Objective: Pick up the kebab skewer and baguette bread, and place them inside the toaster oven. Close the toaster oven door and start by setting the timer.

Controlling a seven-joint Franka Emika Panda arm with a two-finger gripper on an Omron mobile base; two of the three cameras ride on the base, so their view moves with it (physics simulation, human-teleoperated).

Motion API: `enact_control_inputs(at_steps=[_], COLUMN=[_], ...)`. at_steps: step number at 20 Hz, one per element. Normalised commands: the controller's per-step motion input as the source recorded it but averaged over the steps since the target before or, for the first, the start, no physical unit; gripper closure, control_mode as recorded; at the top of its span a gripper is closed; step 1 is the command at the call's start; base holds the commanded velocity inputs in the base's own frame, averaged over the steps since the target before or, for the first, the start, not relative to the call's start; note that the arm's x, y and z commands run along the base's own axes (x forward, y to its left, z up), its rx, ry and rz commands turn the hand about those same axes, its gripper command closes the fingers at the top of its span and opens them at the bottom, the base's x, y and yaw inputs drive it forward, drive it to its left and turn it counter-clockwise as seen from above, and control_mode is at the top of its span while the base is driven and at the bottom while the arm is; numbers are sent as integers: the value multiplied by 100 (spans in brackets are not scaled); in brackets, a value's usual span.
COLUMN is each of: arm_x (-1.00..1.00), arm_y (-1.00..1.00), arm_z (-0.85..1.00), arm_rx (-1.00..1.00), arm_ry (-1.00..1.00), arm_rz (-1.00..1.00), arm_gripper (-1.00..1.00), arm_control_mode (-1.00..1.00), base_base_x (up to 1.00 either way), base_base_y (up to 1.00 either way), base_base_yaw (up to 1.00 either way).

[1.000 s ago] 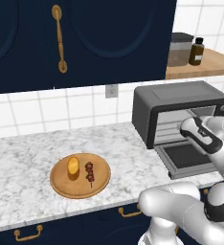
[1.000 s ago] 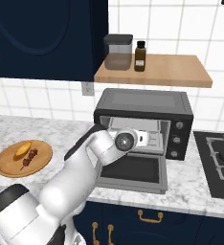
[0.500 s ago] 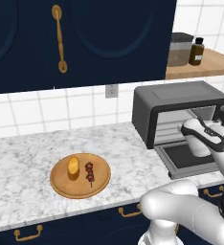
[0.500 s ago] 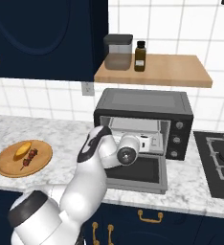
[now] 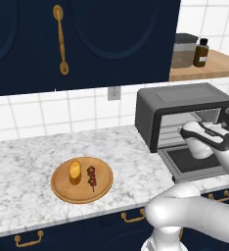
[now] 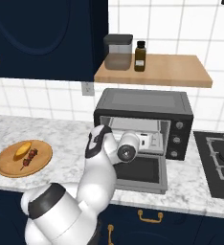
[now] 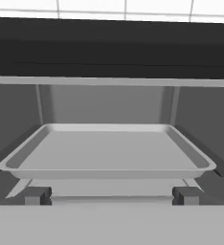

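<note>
Veined marble counter [image 5: 28, 162], round wooden plate [image 5: 62, 188], boxy toaster oven [image 5: 185, 105]

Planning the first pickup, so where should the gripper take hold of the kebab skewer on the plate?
Probably from straight above, across the middle of the kebab skewer. It lies flat on the wooden plate, close beside the bread, so the fingers should straddle the stick crosswise. The gripper is open, facing the oven tray.

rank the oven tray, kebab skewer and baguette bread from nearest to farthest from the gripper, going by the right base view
1. Oven tray: inside the open toaster oven, right in front of the gripper.
2. Kebab skewer: far left on the wooden plate, on its nearer side.
3. Baguette bread: same plate, just beyond the skewer.
</note>
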Motion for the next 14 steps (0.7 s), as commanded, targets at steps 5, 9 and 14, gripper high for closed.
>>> enact_control_inputs(at_steps=[5,9,14], arm_x=[14,14,26], arm_y=[0,0,0], arm_z=[-16,-16,0], arm_rx=[0,0,3], arm_ry=[-2,-3,0], arm_rz=[0,0,0], arm_gripper=[-100,-100,-100], arm_control_mode=[-100,-100,-100], base_base_x=[0,0,0], base_base_y=[0,0,0], base_base_yaw=[0,0,0])
